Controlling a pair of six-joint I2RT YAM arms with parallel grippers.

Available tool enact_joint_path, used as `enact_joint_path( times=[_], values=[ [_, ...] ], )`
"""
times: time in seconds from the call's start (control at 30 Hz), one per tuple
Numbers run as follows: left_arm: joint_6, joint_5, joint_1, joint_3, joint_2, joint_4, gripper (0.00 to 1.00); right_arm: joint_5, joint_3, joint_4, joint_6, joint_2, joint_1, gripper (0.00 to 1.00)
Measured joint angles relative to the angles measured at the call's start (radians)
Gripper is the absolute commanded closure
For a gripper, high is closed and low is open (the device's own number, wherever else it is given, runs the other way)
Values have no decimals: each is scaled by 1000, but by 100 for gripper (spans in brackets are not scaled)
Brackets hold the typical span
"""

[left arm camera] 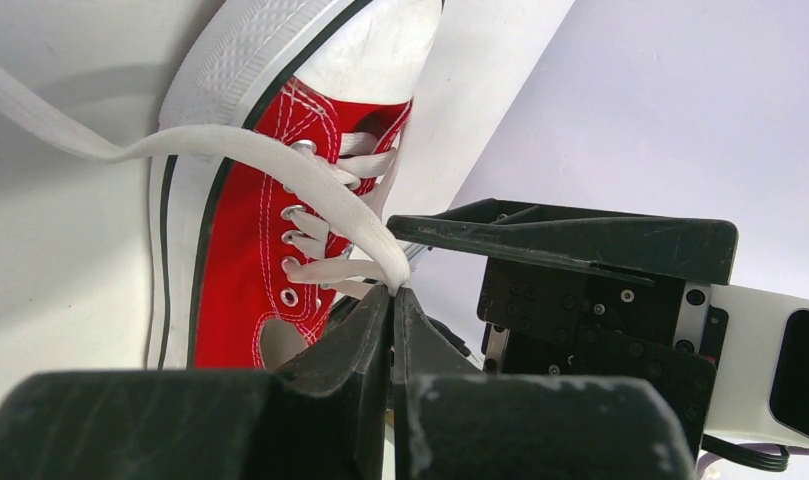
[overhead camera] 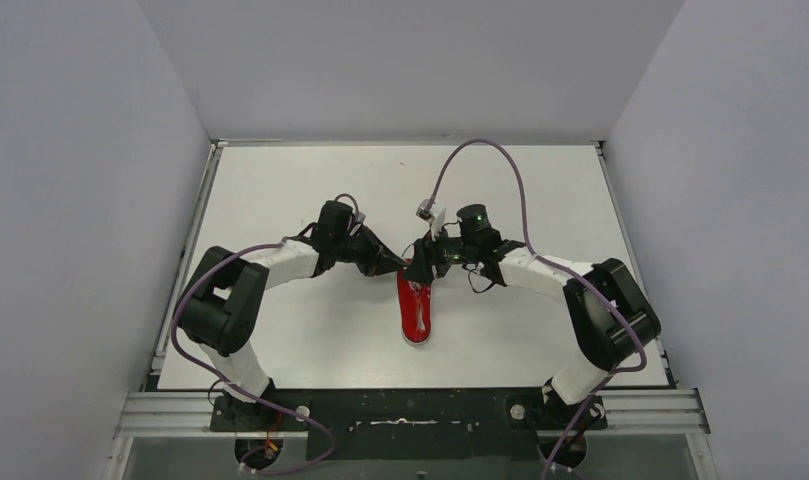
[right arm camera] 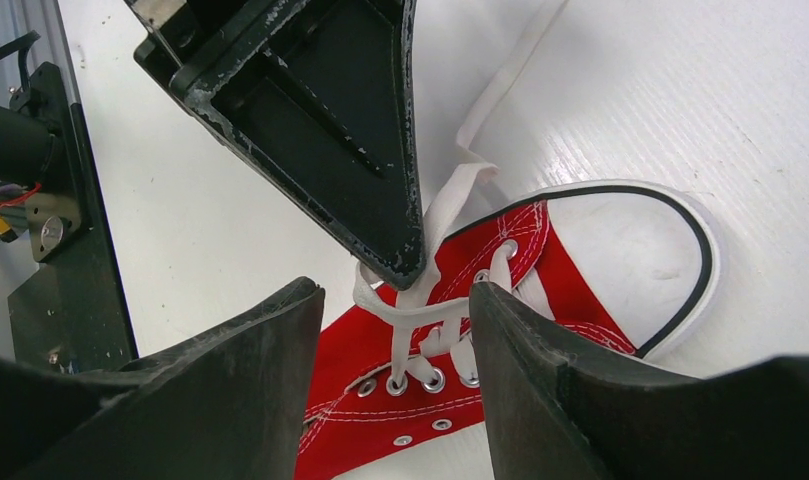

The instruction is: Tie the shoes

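The red sneaker (overhead camera: 416,308) lies on the white table, toe cap pointing away from the arms; it also shows in the left wrist view (left arm camera: 250,250) and the right wrist view (right arm camera: 540,262). My left gripper (overhead camera: 396,266) is shut on a white lace (left arm camera: 280,160) just above the upper eyelets, fingertips pinched together (left arm camera: 398,292). That lace runs off across the toe side onto the table. My right gripper (overhead camera: 421,264) is open (right arm camera: 393,295), its fingers straddling the laced eyelets (right arm camera: 432,380) without holding anything. The left gripper's tip (right arm camera: 405,262) hangs between them with the lace (right arm camera: 450,205).
The white table (overhead camera: 280,190) is enclosed by grey walls at the back and both sides. The two grippers are nearly touching over the shoe's tongue. A black frame rail (overhead camera: 410,410) with the arm bases runs along the near edge.
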Motion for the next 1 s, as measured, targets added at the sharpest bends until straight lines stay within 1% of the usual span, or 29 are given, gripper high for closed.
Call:
enact_joint_path(
  times=[0.33, 0.63, 0.7, 0.93, 1.0],
  values=[
    [-13, 0, 0, 0, 0, 1, 100, -3, 0, 2, 7, 27, 11, 49],
    [-17, 0, 0, 0, 0, 11, 100, -16, -8, 42, 57, 40, 30, 60],
    [-17, 1, 0, 0, 0, 12, 100, -18, -13, 44, 66, 40, 30, 64],
    [-15, 11, 0, 0, 0, 11, 100, -24, -22, 58, 113, 40, 17, 90],
    [-11, 14, 0, 0, 0, 11, 100, -39, -27, 68, 140, 41, 2, 94]
  ],
)
